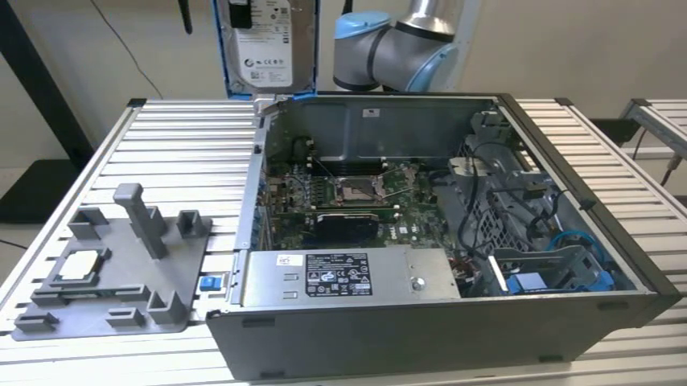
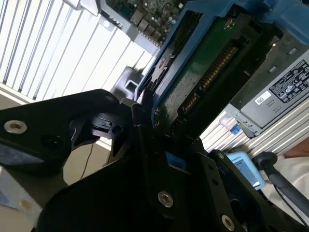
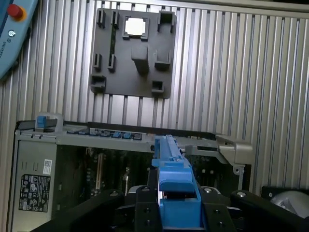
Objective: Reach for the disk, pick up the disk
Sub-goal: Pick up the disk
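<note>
The disk [image 1: 269, 44] hangs upright high above the open computer case's left side; its white label faces the exterior view and a blue frame runs along its sides. In the second wrist view its green circuit-board underside [image 2: 203, 67] and blue edge sit between black fingers [image 2: 140, 121]. In the first wrist view the blue frame [image 3: 174, 183] is clamped in my gripper [image 3: 176, 205], which is shut on the disk. The grey and blue arm [image 1: 392, 48] rises just to the disk's right in the exterior view.
The open computer case [image 1: 601, 265] fills the middle of the table, with a motherboard [image 1: 355, 193], a power supply [image 1: 349, 277] and a blue bracket [image 1: 558, 277] inside. A grey fixture plate [image 1: 118, 289] with a small silver chip [image 1: 80, 264] lies at the exterior view's left.
</note>
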### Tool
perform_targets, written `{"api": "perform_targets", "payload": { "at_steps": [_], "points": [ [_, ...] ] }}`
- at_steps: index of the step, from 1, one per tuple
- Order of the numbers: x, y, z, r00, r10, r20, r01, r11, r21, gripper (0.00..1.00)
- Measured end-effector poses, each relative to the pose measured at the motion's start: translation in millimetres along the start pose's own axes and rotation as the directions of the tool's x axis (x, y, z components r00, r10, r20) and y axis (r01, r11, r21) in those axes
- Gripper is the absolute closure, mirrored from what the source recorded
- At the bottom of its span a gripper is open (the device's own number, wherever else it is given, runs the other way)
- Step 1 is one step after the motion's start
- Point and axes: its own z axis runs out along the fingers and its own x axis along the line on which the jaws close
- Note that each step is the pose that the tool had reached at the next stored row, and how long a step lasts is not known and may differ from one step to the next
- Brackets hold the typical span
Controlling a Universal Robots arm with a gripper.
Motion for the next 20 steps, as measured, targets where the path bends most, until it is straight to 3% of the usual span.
{"api": "perform_targets", "payload": {
  "at_steps": [5,11,20],
  "points": [
    [0.5,-8.5,-0.6,0.9998,-0.015,0.0149,0.015,0.9999,0.0040,1.00],
    [1.2,-18.1,-1.2,0.9993,-0.028,0.0241,0.027,0.9994,0.0215,1.00],
    [3.5,-55.7,-3.5,0.9993,-0.028,0.0243,0.027,0.9994,0.0203,1.00]
  ]
}}
